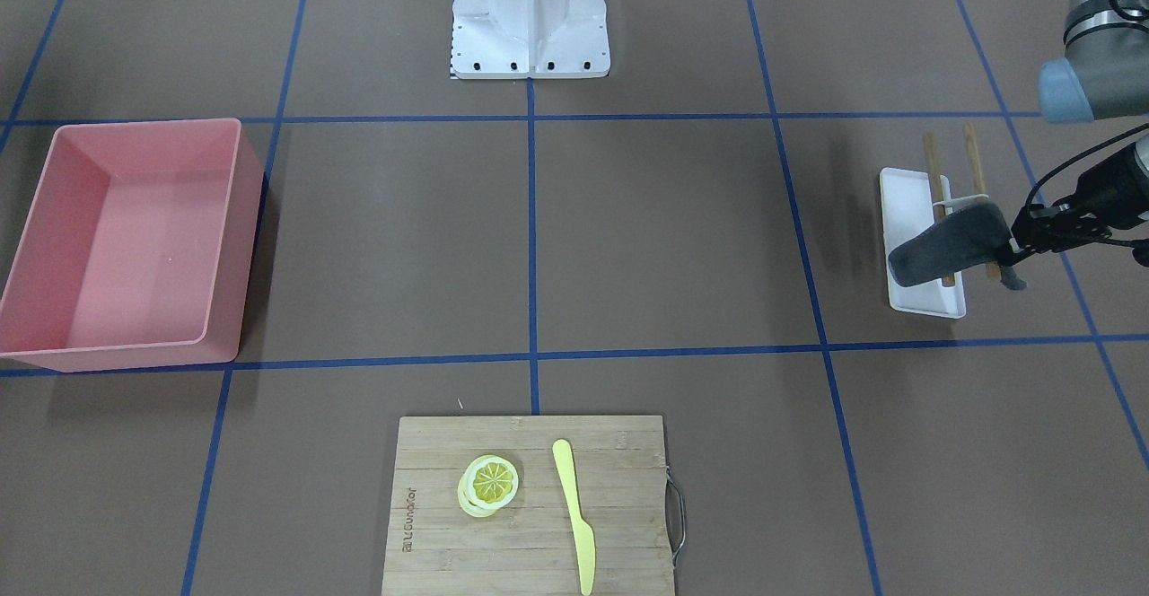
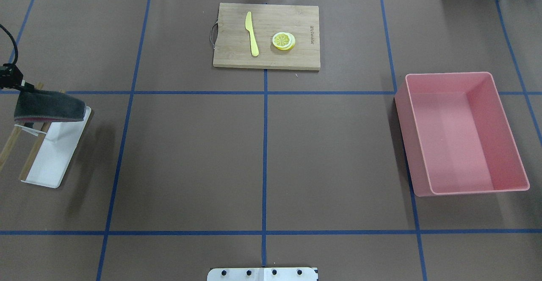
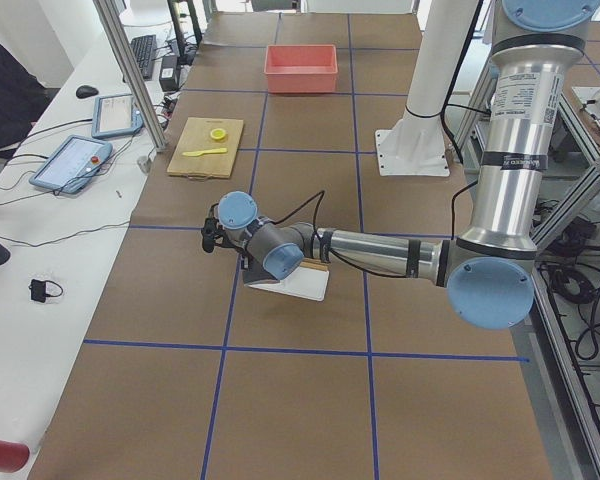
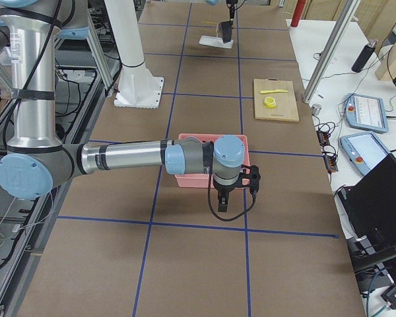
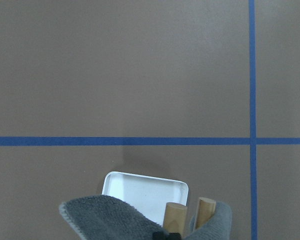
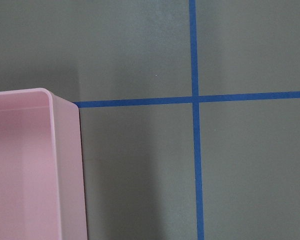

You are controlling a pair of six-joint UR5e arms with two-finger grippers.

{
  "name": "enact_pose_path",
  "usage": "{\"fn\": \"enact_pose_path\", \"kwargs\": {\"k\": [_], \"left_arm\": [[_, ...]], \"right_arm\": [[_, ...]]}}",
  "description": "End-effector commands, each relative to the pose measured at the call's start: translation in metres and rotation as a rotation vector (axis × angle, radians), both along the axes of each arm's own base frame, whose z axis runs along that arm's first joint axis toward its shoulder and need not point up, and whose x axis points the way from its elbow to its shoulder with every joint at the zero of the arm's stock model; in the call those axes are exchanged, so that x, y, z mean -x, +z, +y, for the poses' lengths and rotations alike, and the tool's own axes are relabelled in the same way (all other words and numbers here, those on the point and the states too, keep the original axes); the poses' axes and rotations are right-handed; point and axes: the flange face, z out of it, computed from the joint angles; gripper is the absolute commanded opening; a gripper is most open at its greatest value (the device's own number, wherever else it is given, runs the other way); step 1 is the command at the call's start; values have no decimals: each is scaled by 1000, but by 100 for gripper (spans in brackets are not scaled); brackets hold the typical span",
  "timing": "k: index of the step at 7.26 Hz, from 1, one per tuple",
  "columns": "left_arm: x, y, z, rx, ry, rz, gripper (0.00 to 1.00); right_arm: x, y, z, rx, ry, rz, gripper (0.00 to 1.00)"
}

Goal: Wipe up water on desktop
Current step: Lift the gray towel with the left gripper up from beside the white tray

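The brown desktop with blue tape lines fills the views; I see no water on it. My left gripper is shut on a dark grey cloth and holds it in the air over a white tray with two wooden rods. In the overhead view the cloth hangs at the far left over the tray. The left wrist view shows the cloth at its bottom edge. My right gripper shows only in the exterior right view, beside the pink bin; it is open.
A pink bin stands at the right. A bamboo cutting board at the far middle carries a yellow knife and a lemon slice. The robot's white base is at the near middle edge.
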Motion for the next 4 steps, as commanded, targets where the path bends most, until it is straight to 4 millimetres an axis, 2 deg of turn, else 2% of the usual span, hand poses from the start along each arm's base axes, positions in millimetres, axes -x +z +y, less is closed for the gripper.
{"fn": "enact_pose_path", "kwargs": {"k": [1,4], "left_arm": [[4,0,1,11,9,19,0],[56,-6,-4,30,-38,85,0]], "right_arm": [[1,-1,-2,0,-2,-21,100],[1,-5,-4,-12,-3,-21,100]]}}
